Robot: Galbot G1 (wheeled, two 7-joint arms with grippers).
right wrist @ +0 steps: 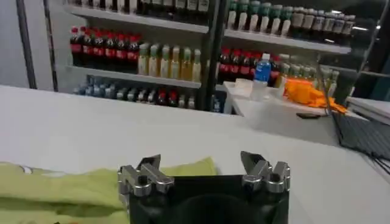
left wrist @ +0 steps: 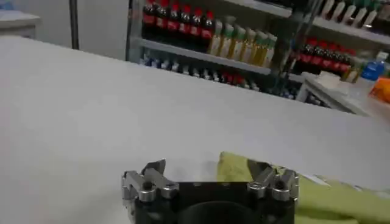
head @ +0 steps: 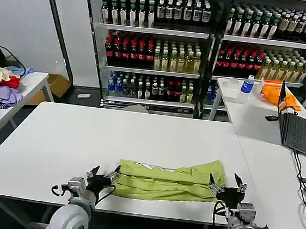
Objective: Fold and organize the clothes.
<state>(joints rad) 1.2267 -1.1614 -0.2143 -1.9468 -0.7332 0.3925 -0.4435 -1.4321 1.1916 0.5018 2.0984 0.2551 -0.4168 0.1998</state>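
Lime T-shirt (head: 170, 182) folded | left tool (head: 104, 175) open | right tool (head: 227, 186) open

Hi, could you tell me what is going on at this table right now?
The robot is partway through folding a lime-green T-shirt, which lies as a long folded band near the front edge of the white table. The left hand sits open at the shirt's left end and the right hand sits open at its right end. Neither hand is gripping the fabric at this moment.
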